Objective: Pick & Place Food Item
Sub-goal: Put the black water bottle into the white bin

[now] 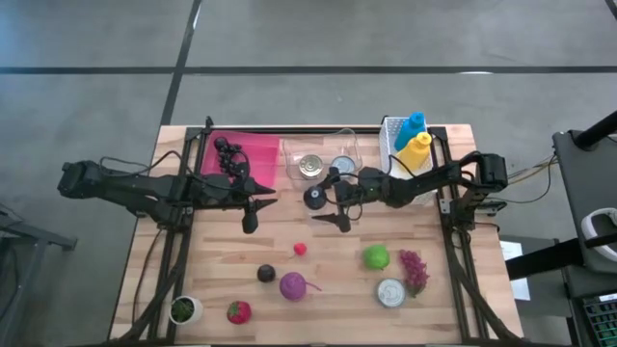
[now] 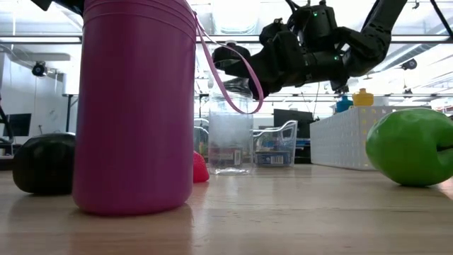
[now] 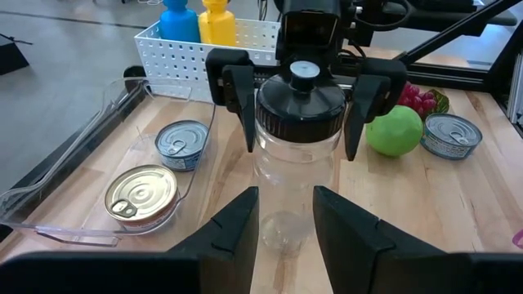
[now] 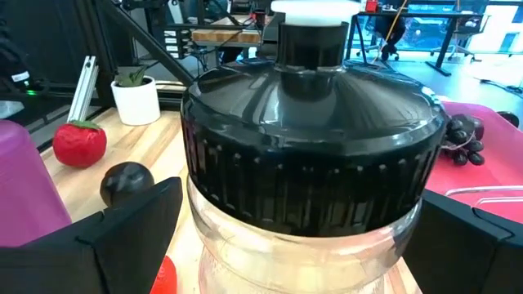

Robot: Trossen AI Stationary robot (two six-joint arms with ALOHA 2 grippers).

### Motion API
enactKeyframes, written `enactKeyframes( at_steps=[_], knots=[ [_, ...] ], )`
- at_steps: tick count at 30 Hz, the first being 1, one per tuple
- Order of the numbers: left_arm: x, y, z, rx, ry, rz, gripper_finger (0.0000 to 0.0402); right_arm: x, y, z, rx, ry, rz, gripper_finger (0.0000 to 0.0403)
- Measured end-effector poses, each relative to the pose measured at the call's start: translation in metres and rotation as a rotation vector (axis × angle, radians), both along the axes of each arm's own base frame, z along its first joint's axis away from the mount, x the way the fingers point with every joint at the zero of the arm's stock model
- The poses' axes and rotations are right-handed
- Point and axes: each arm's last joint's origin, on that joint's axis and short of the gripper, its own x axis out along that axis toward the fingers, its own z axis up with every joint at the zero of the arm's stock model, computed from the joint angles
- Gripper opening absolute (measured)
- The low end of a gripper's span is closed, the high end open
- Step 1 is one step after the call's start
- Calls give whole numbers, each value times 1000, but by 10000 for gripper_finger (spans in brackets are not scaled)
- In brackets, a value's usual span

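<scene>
**Fingers Spread at the Jar: Both Grippers Near Table Centre**

Fingers of the right gripper (image 3: 301,102) stand apart on either side of the black lid of a clear jar (image 3: 296,175), with no contact that can be confirmed (the left wrist view shows a narrow gap at each side).

High view: the left gripper (image 1: 256,205) reaches in from the left, its jaws parted around nothing, just short of the jar (image 1: 315,197). The right gripper (image 1: 339,200) comes from the right and sits at the jar. Behind the jar lies a clear tray (image 1: 323,154) holding two tins, with a white basket (image 1: 395,145) of blue and yellow bottles beside it and a pink mat (image 1: 246,154) bearing dark grapes to the left. Nearer the front edge sit a green apple (image 1: 376,256), a purple onion-shaped item (image 1: 292,285), a strawberry (image 1: 238,311), a dark plum (image 1: 266,274) and a tin (image 1: 390,292).

Low view: the jar (image 2: 231,142) stands upright on the table, the right gripper hanging above it. A purple container (image 2: 134,106) fills the foreground.

Left wrist view: the left fingers (image 3: 237,224) are open, the jar's base between them but apart from both.

Right wrist view: the jar lid (image 4: 315,151) fills the frame between the open right fingers (image 4: 131,229).
</scene>
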Motion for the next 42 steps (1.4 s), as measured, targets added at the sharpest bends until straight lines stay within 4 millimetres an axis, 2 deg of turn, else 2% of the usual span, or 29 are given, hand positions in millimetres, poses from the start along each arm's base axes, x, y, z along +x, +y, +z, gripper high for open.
enactKeyframes(
  at_steps=[4, 15, 32, 42],
  knots=[
    [0, 0, 0, 0, 0, 0, 122, 0, 0, 0, 0, 0, -1, 391],
    [0, 0, 0, 0, 0, 0, 122, -1, -2, 0, 2, 3, -6, 309],
    [0, 0, 0, 0, 0, 0, 124, -1, -2, 1, 16, 0, -20, 309],
    [0, 0, 0, 0, 0, 0, 123, -10, -1, 22, 2, -12, -19, 306]
  ],
)
